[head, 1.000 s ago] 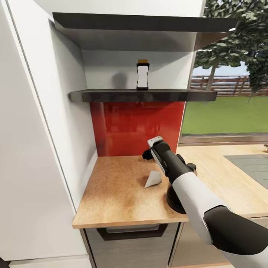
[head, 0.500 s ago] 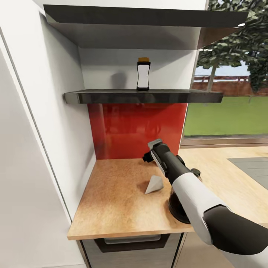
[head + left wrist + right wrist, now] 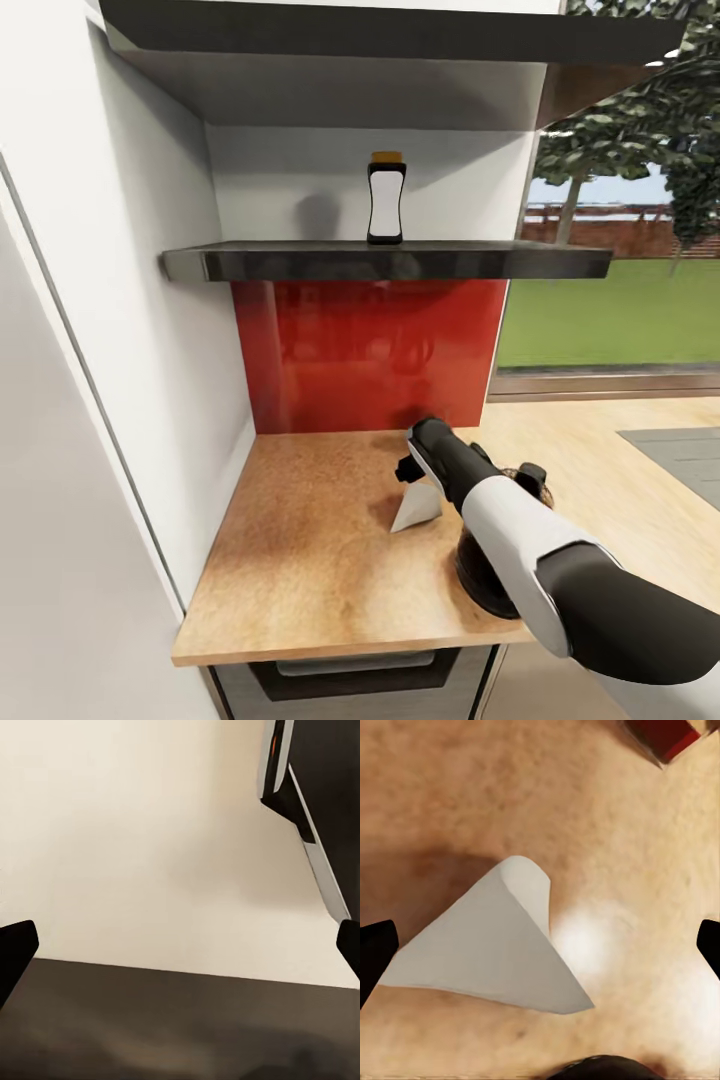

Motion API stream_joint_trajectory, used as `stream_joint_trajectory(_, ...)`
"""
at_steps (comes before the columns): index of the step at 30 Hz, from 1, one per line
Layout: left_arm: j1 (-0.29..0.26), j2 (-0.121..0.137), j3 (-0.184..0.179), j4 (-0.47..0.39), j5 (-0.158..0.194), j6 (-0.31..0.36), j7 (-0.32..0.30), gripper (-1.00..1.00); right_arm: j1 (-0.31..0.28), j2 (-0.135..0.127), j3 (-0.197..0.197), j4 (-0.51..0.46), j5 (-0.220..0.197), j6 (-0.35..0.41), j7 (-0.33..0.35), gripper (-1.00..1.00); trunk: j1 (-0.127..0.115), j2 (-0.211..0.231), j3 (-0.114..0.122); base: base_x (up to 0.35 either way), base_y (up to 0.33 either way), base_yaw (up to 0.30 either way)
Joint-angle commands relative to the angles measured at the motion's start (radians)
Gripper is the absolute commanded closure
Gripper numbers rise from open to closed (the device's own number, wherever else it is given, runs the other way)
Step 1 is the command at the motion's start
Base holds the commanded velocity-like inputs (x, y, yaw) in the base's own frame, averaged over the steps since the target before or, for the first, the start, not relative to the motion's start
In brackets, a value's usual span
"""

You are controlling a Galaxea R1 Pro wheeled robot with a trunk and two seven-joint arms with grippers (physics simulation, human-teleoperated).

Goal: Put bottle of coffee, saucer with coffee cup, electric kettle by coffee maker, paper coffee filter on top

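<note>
Lying on the kitchen countertop [image 3: 300, 540], the paper coffee filter [image 3: 499, 945] (white, cone-folded).

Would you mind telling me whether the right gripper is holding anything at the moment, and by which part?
Nothing is held. The right gripper is open above the paper coffee filter, which lies on the kitchen countertop.

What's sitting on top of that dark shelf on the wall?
One small white-labelled bottle with a yellow top stands on the thin dark grey shelf. Nothing else shows there.
</note>
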Motion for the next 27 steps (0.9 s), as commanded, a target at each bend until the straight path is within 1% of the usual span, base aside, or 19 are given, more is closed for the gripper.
stream_joint_trajectory(1, 0.0, 0.0, 0.001, -0.001, 0.0, 0.003, 0.001, -1.0, -0.001, 0.0, 0.003, 0.003, 0.003, 0.005, 0.0, -1.0, 0.001, -0.002, -0.002, 0.019, 0.0, 0.0)
stream_joint_trajectory(12, 0.0, -0.001, -0.001, -0.001, -0.001, 0.004, 0.0, -1.0, -0.001, 0.0, 0.004, 0.061, 0.005, 0.006, -0.005, -1.0, 0.001, -0.002, -0.002, 0.001, 0.0, 0.0)
stream_joint_trajectory(19, 0.0, -0.001, -0.001, -0.001, -0.001, 0.004, 0.0, -1.0, -0.001, 0.0, 0.003, 0.068, 0.005, 0.006, -0.005, -1.0, 0.001, -0.002, -0.002, 0.091, 0.0, 0.0)
stream_joint_trajectory(27, 0.0, -0.003, -0.001, -0.001, -0.001, 0.004, -0.001, -1.0, -0.001, 0.0, 0.003, 0.069, 0.005, 0.006, -0.005, -1.0, 0.001, -0.002, -0.002, 0.012, 0.0, 0.0)
